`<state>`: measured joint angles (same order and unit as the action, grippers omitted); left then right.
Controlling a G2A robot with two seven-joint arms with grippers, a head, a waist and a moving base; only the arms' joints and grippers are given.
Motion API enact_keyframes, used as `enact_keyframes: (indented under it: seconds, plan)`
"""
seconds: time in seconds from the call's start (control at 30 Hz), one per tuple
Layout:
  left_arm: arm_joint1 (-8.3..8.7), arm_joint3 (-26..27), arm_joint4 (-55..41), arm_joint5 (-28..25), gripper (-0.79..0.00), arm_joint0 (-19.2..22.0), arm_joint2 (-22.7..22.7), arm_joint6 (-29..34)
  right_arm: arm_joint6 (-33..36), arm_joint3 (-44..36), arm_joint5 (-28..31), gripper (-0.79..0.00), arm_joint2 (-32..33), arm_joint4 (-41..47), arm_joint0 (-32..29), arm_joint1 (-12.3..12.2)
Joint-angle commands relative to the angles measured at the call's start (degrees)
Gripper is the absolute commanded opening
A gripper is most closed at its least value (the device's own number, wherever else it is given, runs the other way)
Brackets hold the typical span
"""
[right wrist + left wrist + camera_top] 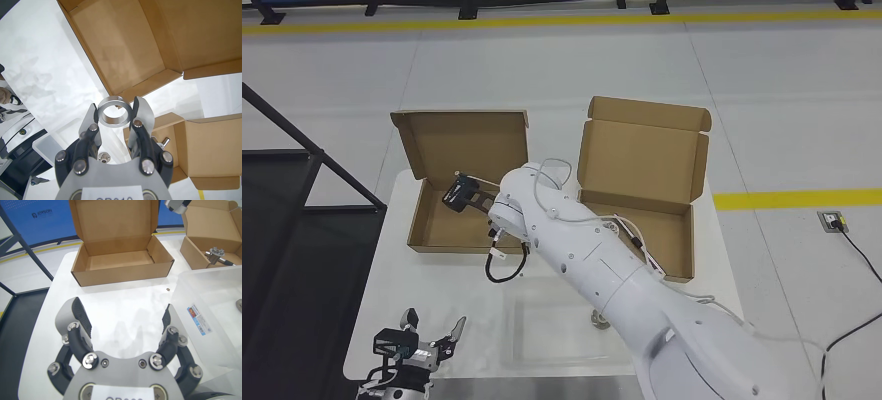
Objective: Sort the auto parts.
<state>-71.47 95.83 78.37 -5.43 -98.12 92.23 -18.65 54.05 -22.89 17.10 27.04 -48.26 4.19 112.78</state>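
- The silver metal ring [111, 121] is gripped by its outer wall in the right gripper [115, 108], which is closed onto it. It is held above the open brown cardboard box [122, 47] on the left side of the white worktop [56, 298].
- The left gripper [122, 313] is spread wide and holds nothing, well above the worktop beside the clear plastic tray [208, 291].
- Step judged in hand: delivery of the ring to its box.
- Next move judged: the ring is to be lowered inside the box walls before it is released, so that it does not roll.

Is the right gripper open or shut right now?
Shut: the right gripper clamps a metal ring, squeezed from both sides.
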Motion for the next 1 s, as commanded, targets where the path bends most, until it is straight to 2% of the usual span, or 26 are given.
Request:
enact_keyframes:
  seconds: [0.0,0.33,0.57,0.97]
  plan:
    - [0.0,0.0,0.0,0.0,0.0,0.0,0.0,0.0,0.0,0.0,0.0,-0.785,0.0,0.0,0.0,0.0]
    - [0.0,0.0,0.0,0.0,0.0,0.0,0.0,0.0,0.0,0.0,0.0,-0.785,0.0,0.0,0.0,0.0]
    - [0.0,0.0,0.0,0.0,0.0,0.0,0.0,0.0,-3.5,0.8,2.1,-0.785,1.6,0.6,-1.0,-0.5]
    - [0.0,0.0,0.0,0.0,0.0,0.0,0.0,0.0,-3.4,2.0,2.2,-0.785,2.6,1.9,-0.8,-0.6]
